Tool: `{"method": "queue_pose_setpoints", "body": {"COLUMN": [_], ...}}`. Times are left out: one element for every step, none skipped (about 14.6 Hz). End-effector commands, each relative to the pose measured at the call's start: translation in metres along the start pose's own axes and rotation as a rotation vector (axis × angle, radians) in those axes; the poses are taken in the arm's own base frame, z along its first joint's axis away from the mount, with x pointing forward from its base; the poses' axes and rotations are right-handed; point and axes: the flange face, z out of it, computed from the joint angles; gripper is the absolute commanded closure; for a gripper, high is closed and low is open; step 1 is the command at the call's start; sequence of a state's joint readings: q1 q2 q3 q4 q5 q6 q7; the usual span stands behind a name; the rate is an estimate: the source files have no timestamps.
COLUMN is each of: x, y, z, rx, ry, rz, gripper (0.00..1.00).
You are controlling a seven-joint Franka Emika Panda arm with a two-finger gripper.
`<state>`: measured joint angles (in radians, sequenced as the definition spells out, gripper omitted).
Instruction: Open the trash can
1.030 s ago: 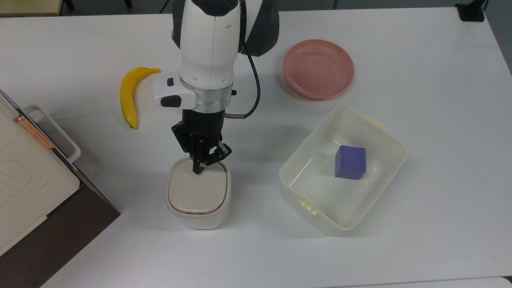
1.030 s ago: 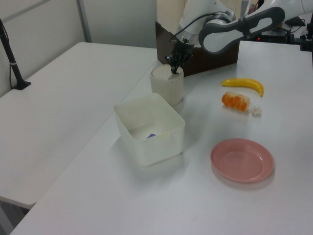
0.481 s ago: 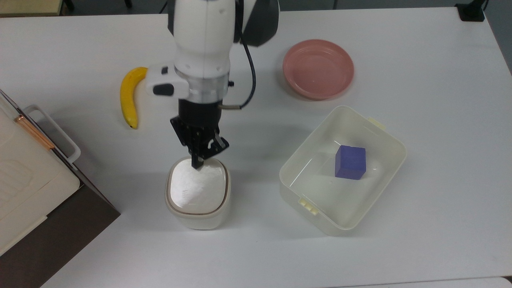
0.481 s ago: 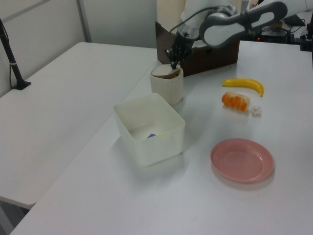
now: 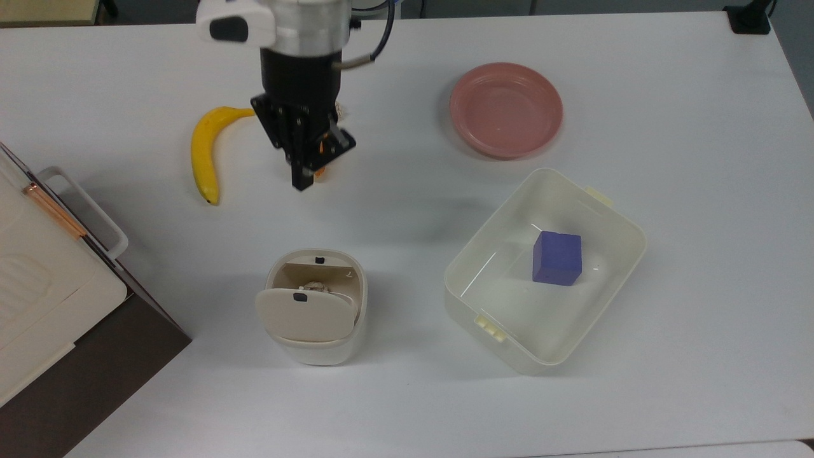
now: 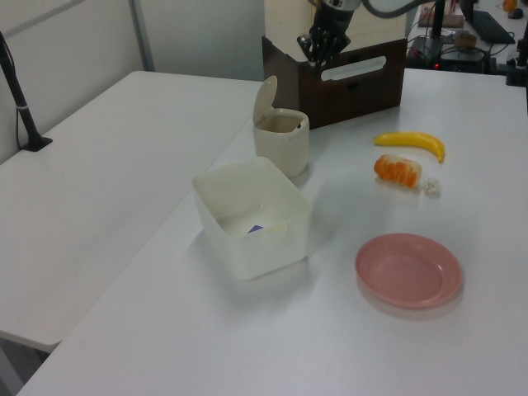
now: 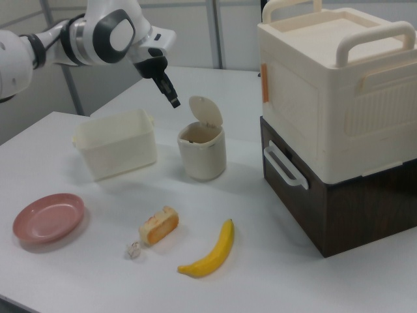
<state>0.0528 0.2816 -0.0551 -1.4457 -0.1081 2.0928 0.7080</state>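
Observation:
The trash can (image 5: 318, 348) is a small cream-white bin near the table's front in the top view. Its beige lid (image 5: 305, 315) stands tipped up on its hinge, and the inside shows with something crumpled at the bottom. A small black button (image 5: 317, 259) sits on the rim. The left view shows the trash can (image 6: 282, 144) with its lid (image 6: 266, 95) upright, and so does the right view (image 7: 202, 156). My gripper (image 5: 303, 182) hangs well above and beyond the can, fingers together, holding nothing. It is also in the left view (image 6: 318, 54) and the right view (image 7: 174, 102).
A banana (image 5: 205, 152) lies beside the gripper. A pink plate (image 5: 505, 108) is at the back. A cream tub (image 5: 502, 346) holds a blue cube (image 5: 558, 257). A large white-and-brown appliance (image 5: 38, 280) fills the top view's left edge. An orange food piece (image 6: 398, 171) lies near the banana.
The gripper lifted off the lid and drew up and away toward the top view's top. The lid, flat and shut a second ago, has swung up open.

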Motion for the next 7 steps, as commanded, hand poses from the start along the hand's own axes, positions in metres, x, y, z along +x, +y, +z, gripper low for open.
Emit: {"method": "queue_pose_setpoints", "body": {"x": [-0.009, -0.008, -0.006, -0.006, -0.005, -0.007, -0.009], "y": [0.019, 0.029, 0.039, 0.050, 0.062, 0.070, 0.075], "z": [-0.020, -0.029, -0.037, -0.046, -0.056, -0.063, -0.072], "rx": [-0.002, 0.002, 0.013, 0.021, 0.021, 0.018, 0.020], "ry": [-0.094, -0.125, -0.158, -0.193, -0.222, -0.247, -0.258], "rz": [-0.148, -0.196, -0.237, -0.274, -0.323, -0.370, -0.390], "gripper": [1.00, 1.00, 1.00, 1.00, 1.00, 1.00, 1.00]}}
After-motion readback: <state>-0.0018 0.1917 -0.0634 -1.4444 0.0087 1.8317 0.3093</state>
